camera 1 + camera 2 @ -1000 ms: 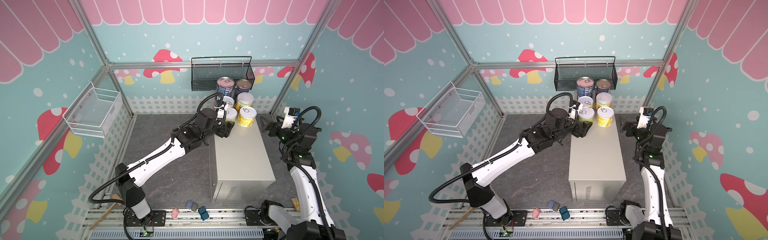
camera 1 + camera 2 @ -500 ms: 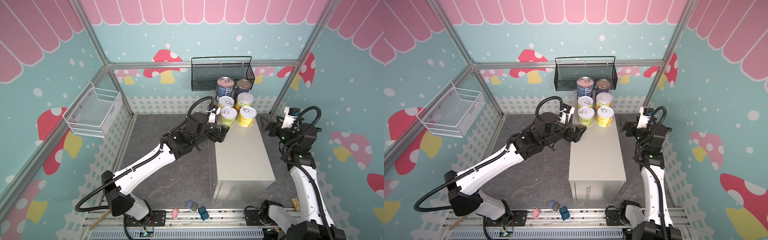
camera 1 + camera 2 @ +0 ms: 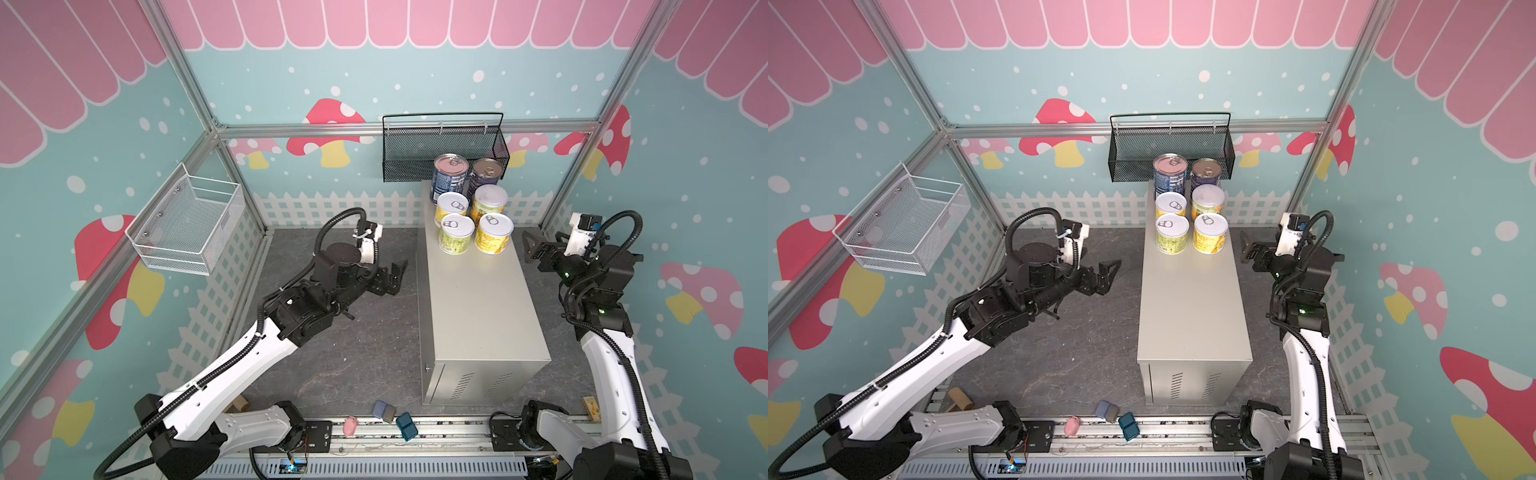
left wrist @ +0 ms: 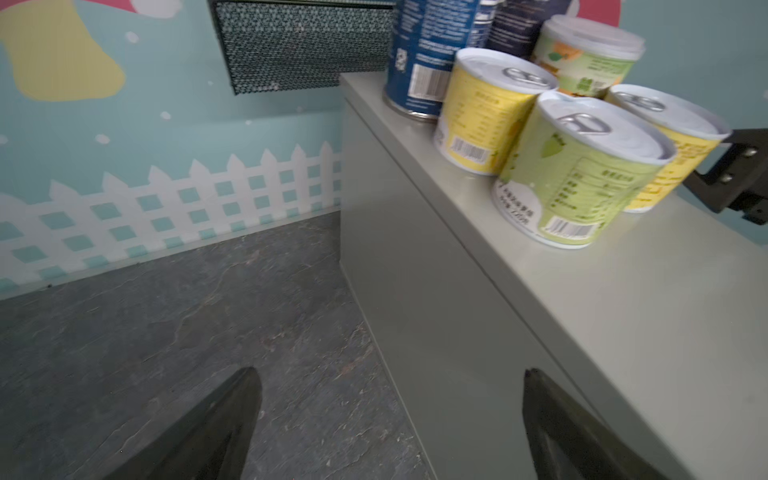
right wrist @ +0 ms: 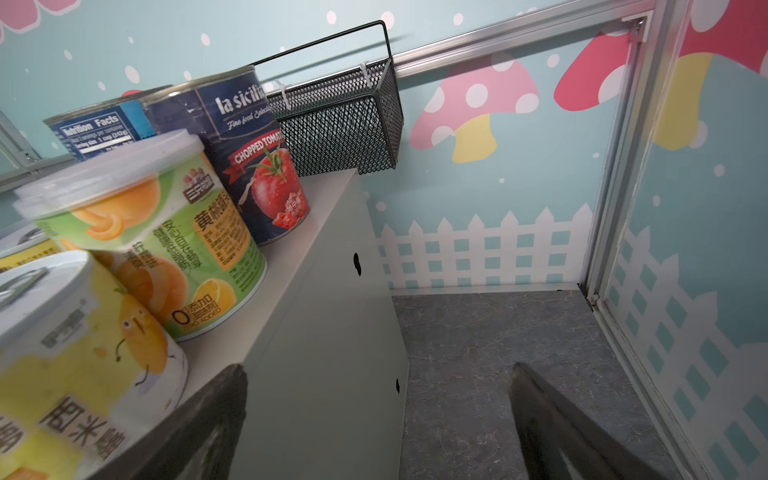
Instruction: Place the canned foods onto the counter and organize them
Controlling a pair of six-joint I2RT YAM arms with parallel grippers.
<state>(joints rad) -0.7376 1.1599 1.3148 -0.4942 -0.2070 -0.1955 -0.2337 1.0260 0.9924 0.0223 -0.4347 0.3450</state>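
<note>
At the bottom middle of both top views, a pink block (image 3: 350, 426), a grey-blue block (image 3: 383, 410) and a teal block (image 3: 406, 427) are lying by the rail. Just above them the counter (image 3: 478, 316) is standing, its long side running up the frame. All six cans are sitting upright at its top end, lids facing up, in three close rows of two.

The left gripper (image 3: 394, 277) is hanging over the dark floor (image 3: 353, 353), left of the counter and apart from it. Its jaws are spread wide with nothing in them. A second ago it was up at the front-left can (image 3: 456, 235). Now it is pulled back, and that can is standing alone. The right gripper (image 3: 538, 249) is waiting to the right of the counter, also wide and empty, in the same spot as before.

The front-left can is showing a barcode and small Chinese writing. The front-right can (image 5: 75, 357) is showing big Chinese letters and a yellow fruit with a face. Behind it, the peach can (image 5: 166, 232) is showing "0" and "ZERO ADDED". The middle-left can (image 3: 452, 207) is yellow with a barcode. At the back, the tomato can (image 5: 253, 166) is reading "la sicili", "Fine food" and "CHOPPED TOMATO". The blue can (image 5: 99, 133) beside it is reading "Nutrition Facts". The black mesh basket (image 3: 415, 162) is hanging on the wall just behind them.
</note>
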